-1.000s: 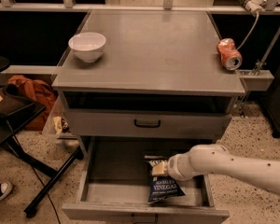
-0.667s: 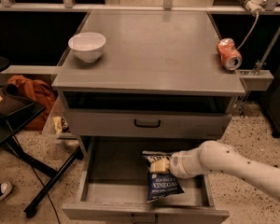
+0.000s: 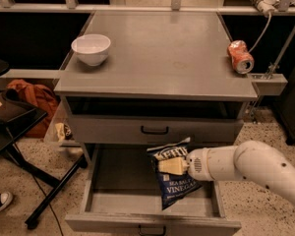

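Observation:
My gripper [image 3: 168, 166] reaches in from the right on a white arm [image 3: 246, 168] and is shut on a dark blue chip bag [image 3: 176, 181]. The bag hangs upright above the open bottom drawer [image 3: 113, 181], clear of the drawer floor, its top edge near the closed middle drawer's front. Cream-coloured fingers [image 3: 171, 165] pinch the bag's upper part.
A grey cabinet top [image 3: 162, 48] carries a white bowl [image 3: 91, 48] at the left and a crushed red can [image 3: 240, 57] lying at the right edge. A black stand [image 3: 19, 141] and an orange bag [image 3: 32, 100] sit on the floor to the left.
The chip bag was already held in my shut gripper low in the drawer before; now it has been lifted upright out of the drawer by my gripper, which rose with it.

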Controlling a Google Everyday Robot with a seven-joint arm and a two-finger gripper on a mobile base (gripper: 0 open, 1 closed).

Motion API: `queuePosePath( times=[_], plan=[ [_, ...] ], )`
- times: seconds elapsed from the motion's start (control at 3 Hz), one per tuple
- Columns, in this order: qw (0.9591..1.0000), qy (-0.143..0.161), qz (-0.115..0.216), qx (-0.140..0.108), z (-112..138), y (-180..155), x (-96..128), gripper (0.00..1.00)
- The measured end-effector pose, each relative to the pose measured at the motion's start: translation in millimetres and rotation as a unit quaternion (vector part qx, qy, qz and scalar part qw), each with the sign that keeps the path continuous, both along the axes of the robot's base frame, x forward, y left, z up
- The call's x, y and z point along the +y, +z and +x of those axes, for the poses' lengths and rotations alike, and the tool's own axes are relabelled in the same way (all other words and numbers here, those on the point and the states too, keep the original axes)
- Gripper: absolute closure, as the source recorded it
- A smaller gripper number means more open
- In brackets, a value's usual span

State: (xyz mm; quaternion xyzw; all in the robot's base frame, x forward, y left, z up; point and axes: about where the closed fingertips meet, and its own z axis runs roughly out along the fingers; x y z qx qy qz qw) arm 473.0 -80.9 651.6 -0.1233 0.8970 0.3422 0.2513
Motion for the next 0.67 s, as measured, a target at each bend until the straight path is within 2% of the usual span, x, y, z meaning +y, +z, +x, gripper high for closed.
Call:
queuePosePath(
  times=[0.33, 0.67],
  plan=[
    [0.9945, 0.036, -0.028, -0.095, 2.0, 76.4, 13.9, 1.00],
    [0.9944, 0.036, -0.028, -0.095, 2.1, 76.5, 13.9, 1.00]
  ],
)
